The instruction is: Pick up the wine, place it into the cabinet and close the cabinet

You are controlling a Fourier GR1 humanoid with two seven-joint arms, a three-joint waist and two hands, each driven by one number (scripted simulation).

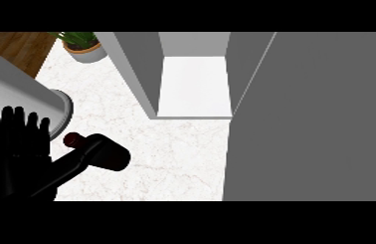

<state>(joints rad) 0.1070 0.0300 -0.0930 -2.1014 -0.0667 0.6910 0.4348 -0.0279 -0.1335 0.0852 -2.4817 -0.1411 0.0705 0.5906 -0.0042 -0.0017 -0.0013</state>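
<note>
We noted the wine (103, 152) standing upright on the desk (169, 153) at lower left, left hand (26, 138) beside it with fingers relaxed; we judged it heavy, rigid, slick, breakable glass, best grasped round its body.

no readable text, labels or numbers

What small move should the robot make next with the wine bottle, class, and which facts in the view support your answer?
Probably bring the hand in to the wine bottle and close the fingers round it. The bottle is at the lower left of the counter, with a black hand open beside it, while the cabinet's white shelf holds nothing and its door stands open.
</note>
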